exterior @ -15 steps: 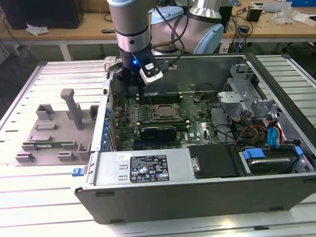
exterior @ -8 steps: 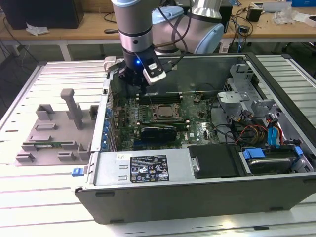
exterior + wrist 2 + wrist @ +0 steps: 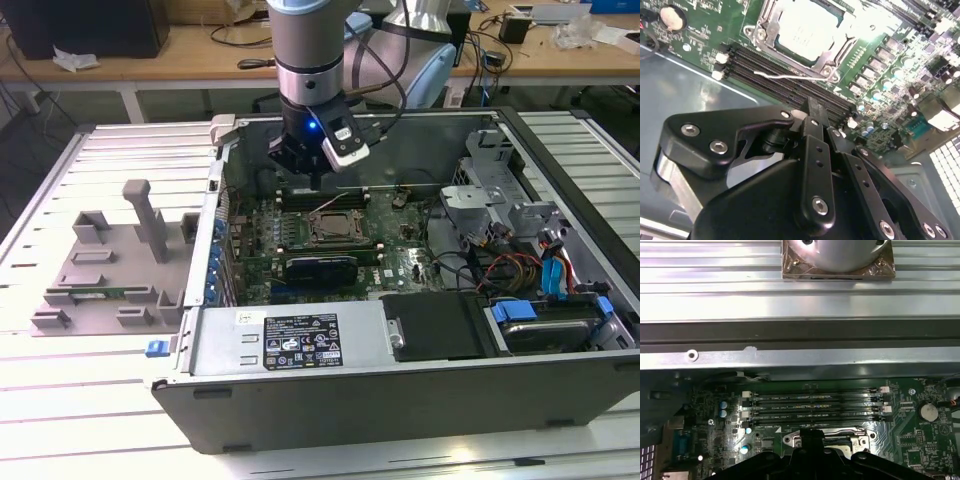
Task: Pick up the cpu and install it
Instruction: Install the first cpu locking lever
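The cpu (image 3: 802, 30) lay flat inside the socket frame (image 3: 759, 35) on the motherboard (image 3: 400, 255), silver top up and bright under the light in the second wrist view; a thin wire lever (image 3: 785, 76) slanted out from the frame's edge on the side of the memory slots (image 3: 780, 85).

The gripper (image 3: 812, 106) touched nothing; its fingers met at a narrow tip with nothing seen between them; it hung over the memory slots, just beside the socket.

In the exterior view the gripper (image 3: 305, 165) stood over the far edge of the board, inside the open computer case (image 3: 400, 390).

A coin cell (image 3: 928, 411) sat near the slot ends in the first wrist view.

A grey fixture block (image 3: 110, 270) lay on the ribbed table (image 3: 60, 400) at the exterior view's left, close beside the case.
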